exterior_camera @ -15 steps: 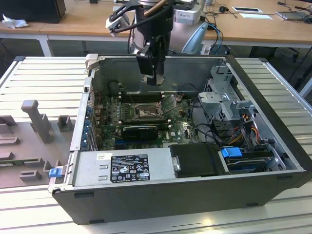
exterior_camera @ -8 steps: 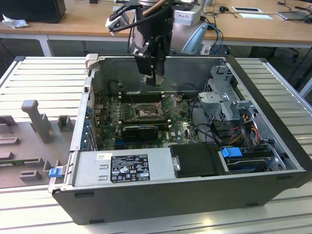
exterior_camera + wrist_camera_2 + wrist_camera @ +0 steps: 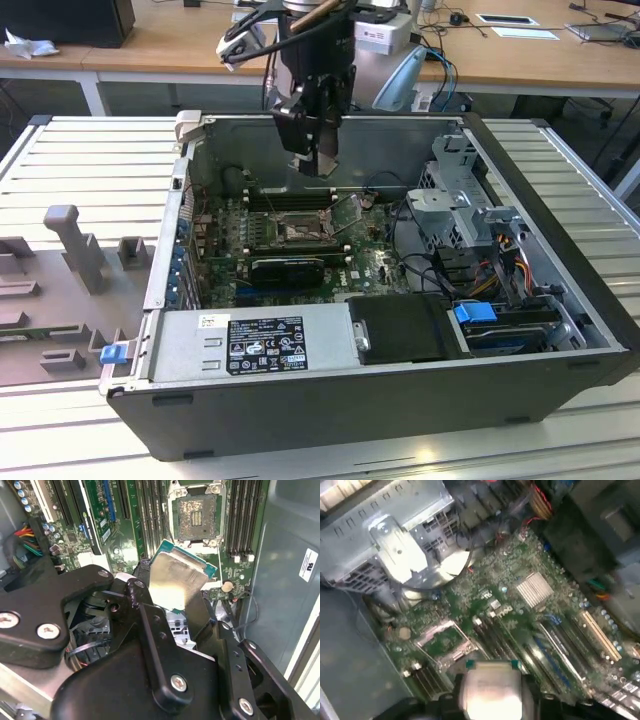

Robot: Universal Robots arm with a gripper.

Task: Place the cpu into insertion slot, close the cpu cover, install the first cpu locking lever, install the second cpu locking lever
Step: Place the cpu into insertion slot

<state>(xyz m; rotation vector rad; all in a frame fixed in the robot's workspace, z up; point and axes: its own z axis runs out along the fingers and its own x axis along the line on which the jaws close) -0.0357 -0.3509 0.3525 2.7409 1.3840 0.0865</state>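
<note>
Cpu (image 3: 176, 577), gripped, seemingly above insertion slot (image 3: 196, 515) between memory slots (image 3: 243, 520).

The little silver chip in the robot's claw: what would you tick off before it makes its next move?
1. Grip: the small flat square chip with a pale silver-grey top sits clamped in the black gripper: ok.
2. Socket uncovered: the square black-framed insertion slot shows its brownish-gold contacts, with nothing lying in it: ok.
3. Chip seated in the slot: it hangs above the green circuit board, apart from the slot: not ok.
4. Chip's corners matched to the slot: cannot tell.
5. Chip level with the board: cannot tell.
</note>
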